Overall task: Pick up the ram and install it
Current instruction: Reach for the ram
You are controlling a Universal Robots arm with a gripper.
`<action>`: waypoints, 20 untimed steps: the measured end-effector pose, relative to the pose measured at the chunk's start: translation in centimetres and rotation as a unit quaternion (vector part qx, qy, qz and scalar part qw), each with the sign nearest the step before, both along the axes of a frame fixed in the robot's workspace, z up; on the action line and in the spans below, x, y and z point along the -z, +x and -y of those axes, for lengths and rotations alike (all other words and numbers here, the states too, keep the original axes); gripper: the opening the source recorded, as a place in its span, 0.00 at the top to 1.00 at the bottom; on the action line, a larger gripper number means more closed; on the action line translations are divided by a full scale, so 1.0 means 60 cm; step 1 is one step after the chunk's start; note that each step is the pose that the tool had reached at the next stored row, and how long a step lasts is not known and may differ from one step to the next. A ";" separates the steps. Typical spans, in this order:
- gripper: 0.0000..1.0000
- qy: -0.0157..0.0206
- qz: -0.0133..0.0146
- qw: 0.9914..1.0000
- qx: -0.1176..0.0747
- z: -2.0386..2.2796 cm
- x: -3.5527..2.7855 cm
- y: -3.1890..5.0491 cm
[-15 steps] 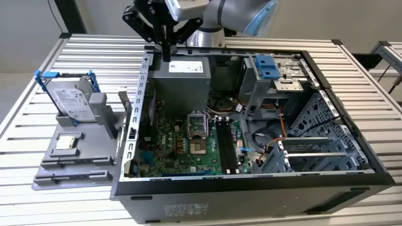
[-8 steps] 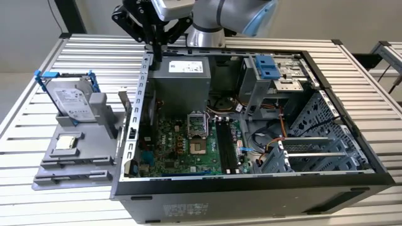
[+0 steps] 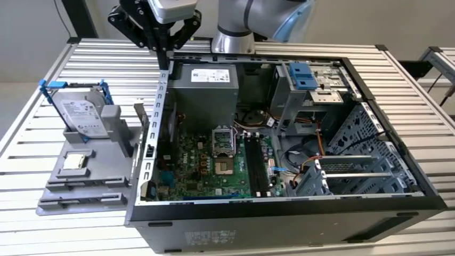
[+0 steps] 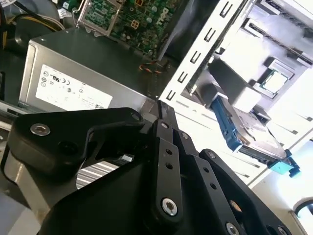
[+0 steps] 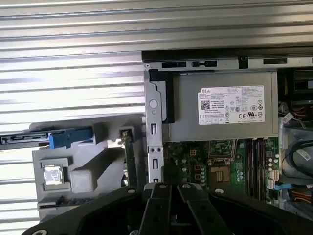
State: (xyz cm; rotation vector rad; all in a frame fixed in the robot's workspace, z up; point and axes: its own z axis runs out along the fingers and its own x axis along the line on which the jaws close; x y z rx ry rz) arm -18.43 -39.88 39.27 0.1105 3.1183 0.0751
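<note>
One end effector (image 3: 165, 60) hovers closed above the case (image 3: 159, 106).

In the first wrist view the ram (image 5: 130, 161) faces me edge-on, a sliver whose chips I cannot make out, one end lost behind the gripper (image 5: 170, 186). In the exterior view the top edge cuts off the arm (image 3: 238, 24).
</note>
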 end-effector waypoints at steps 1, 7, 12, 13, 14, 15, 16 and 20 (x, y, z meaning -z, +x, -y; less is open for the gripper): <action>1.00 0.000 0.000 1.000 0.000 0.0000 0.000 -0.005; 1.00 0.000 0.000 1.000 0.000 0.0000 0.000 -0.037; 1.00 0.000 0.000 1.000 0.000 0.0000 0.000 -0.063; 1.00 0.000 0.000 1.000 0.000 0.0000 0.000 -0.068; 1.00 0.000 0.000 1.000 0.000 0.0000 0.000 -0.074; 1.00 0.000 0.000 1.000 0.000 0.0000 0.000 -0.080; 1.00 0.000 0.000 1.000 0.000 0.0000 0.000 -0.086; 1.00 0.000 -0.001 1.000 0.000 0.0000 0.000 -0.109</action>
